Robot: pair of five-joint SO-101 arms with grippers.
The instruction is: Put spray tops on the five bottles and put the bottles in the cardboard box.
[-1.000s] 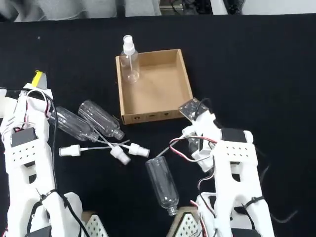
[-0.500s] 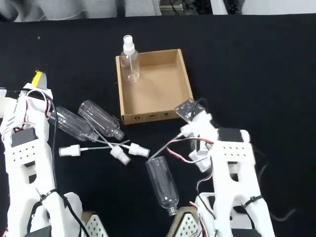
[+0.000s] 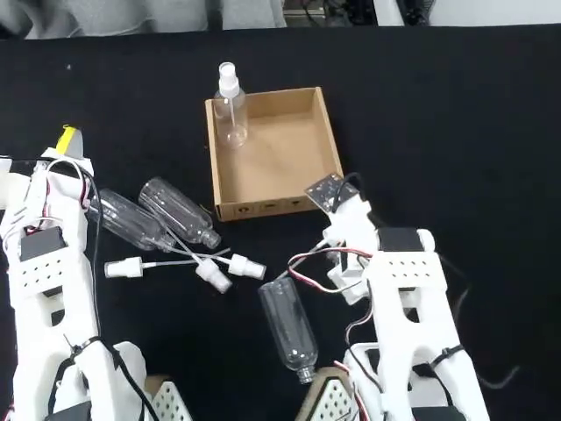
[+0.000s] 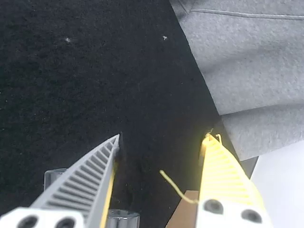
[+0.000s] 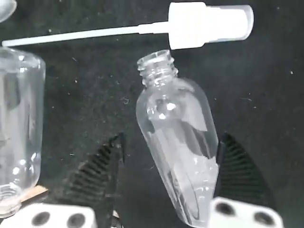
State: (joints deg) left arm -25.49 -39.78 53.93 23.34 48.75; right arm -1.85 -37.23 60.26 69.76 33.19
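**Item under inspection:** the uncapped clear plastic bottle lies on its side on the black table cover. It sits beneath the right arm's wrist, on the near side of the brown cardboard box.

**Right gripper**: the black fingers are spread wide, one on either flank of the barrel. Nothing is pinched.

**Orientation:** the long axis lies flat and runs between the fingers. The open threaded neck points away from the wrist toward a white spray top. That top lies crosswise just beyond the mouth and apart from it, with its thin dip tube trailing left. The high view hides this bottle under the arm, so neck-to-far is only the likely reading. A second clear bottle lies just beside it on the left, neck toward near.

**Handling, as judged:**
- The bottle is empty, light and thin-walled.
- It is smooth and round, so it is apt to roll or slip out of a pinch.
- The wall should dent under a hard squeeze.
- The best hold is across the straight barrel at mid-length, clear of the tapered shoulder, with the threads left free for the top.

**Left gripper**: the grey-and-yellow fingers are parted and hold nothing. It sits at the far left, well apart from the work.

**Box contents:** one capped bottle stands upright in the far-left corner
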